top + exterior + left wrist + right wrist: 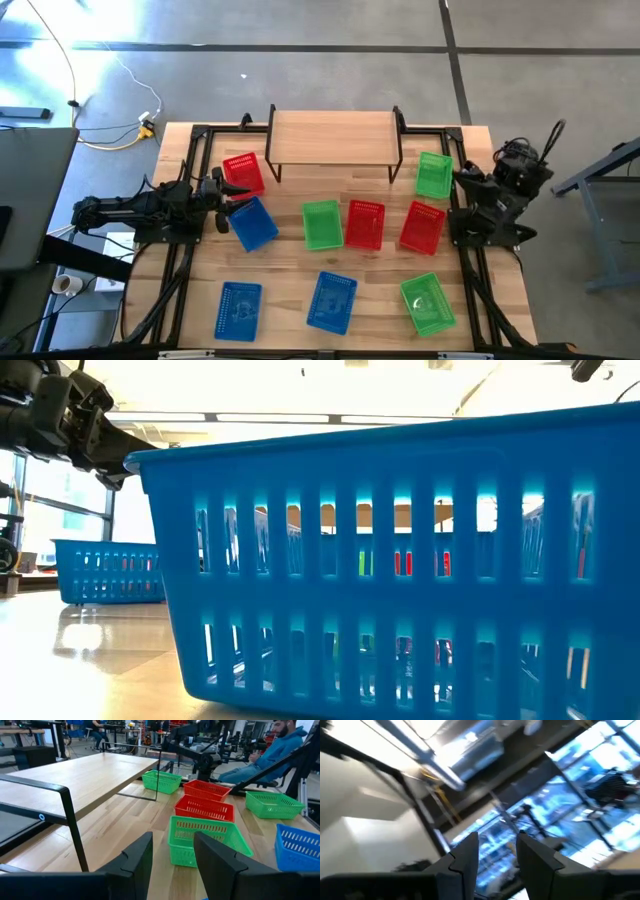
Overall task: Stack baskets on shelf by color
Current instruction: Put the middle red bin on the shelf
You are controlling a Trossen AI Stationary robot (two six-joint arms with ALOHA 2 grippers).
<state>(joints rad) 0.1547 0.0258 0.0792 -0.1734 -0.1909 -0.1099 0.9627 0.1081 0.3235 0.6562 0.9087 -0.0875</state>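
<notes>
In the high view the light-wood shelf (330,135) stands at the table's far edge with nothing on it. Nine baskets rest on the tabletop on their bases: red (243,173), (365,223), (423,226); green (321,224), (434,174), (428,303); blue (253,222), (239,309), (332,301). My left gripper (226,197) hovers open between the far-left red basket and the blue one beside it, fingers level and pointing toward the table's right; nothing lies between them (172,857). My right gripper (497,852) is open, pointing toward the table's left and tilted somewhat upward, its arm folded at the right edge (490,200).
A blue basket (400,560) fills the low view, with another (105,570) behind it at left. The shelf's black legs (70,820) stand close to my left gripper. A seated person (280,745) and other equipment show beyond the table's right side. Bare wood lies in front of the shelf.
</notes>
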